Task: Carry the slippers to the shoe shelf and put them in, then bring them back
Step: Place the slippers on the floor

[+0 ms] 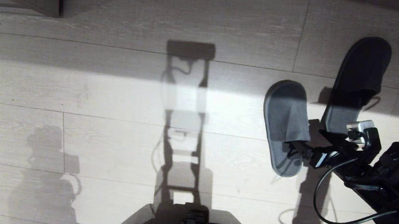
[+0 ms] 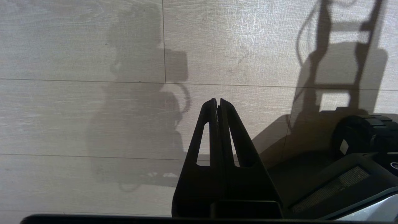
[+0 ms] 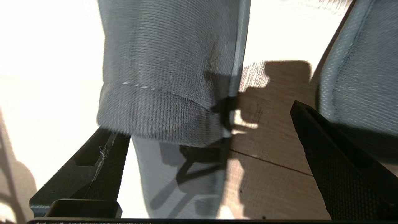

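Simply grey-soled slippers (image 1: 286,124).

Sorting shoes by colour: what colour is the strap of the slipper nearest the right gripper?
Grey, finely ribbed strap; right wrist view shows it best.

Slippers (image 1: 286,124) grey-blue soles, grey woven straps; floor (image 1: 113,92) pale wood-grain planks.

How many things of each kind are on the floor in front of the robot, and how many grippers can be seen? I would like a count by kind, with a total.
Slippers: 2, the nearer slipper and the farther slipper, apart on the floor
Grippers: 2, the right gripper with jaws open at the slippers' heel ends, the left gripper shut over bare floor
Total: 4
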Tool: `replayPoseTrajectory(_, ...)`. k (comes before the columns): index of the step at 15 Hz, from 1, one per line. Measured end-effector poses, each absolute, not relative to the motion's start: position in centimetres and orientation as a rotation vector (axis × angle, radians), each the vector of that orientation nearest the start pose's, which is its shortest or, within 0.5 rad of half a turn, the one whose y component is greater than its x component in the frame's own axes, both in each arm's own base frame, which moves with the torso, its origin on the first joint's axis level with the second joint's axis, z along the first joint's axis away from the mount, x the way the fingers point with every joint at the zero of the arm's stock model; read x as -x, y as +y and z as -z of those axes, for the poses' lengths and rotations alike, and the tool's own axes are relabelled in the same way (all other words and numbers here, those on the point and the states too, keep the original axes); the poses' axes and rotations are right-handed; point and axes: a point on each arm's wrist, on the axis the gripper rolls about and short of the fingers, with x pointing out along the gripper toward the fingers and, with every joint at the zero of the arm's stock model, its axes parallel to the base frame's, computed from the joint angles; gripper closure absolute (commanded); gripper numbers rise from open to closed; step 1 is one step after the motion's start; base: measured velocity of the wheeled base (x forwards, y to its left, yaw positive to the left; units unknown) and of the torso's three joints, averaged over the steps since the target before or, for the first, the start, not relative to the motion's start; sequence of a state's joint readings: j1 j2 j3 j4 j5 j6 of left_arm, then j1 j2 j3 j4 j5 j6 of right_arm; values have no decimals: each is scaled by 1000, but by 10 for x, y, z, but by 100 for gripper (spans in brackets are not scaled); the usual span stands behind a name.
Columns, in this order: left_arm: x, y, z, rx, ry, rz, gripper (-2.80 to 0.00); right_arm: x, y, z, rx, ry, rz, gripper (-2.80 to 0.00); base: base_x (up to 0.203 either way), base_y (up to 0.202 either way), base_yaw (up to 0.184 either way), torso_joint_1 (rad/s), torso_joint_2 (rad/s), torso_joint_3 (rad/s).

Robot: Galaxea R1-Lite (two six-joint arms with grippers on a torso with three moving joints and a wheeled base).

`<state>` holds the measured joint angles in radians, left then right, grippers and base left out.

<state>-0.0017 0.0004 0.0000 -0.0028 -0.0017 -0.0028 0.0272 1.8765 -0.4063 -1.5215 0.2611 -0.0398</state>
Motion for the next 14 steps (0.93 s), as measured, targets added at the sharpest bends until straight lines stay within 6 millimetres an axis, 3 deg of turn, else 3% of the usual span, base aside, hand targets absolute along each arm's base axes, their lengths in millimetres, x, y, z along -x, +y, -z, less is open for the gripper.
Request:
replayPoseTrajectory(8,23,0,-76,2,-2,3,0,-236,12,-127,166,-34,-296,-280,0,0,0,0,0,0)
replayPoseTrajectory(9,23,0,-76,3,-2,3,0,-234,13,-128,163,-38,-316,0,0,0,0,0,0,0)
replayPoseTrajectory(11,23,0,-76,3,-2,3,0,-234,16,-134,151,-69,-375,0,0,0,0,0,0,0)
replayPoseTrajectory(14,23,0,-76,3,-2,3,0,-241,39,-150,129,-145,-419,0,0,0,0,0,0,0)
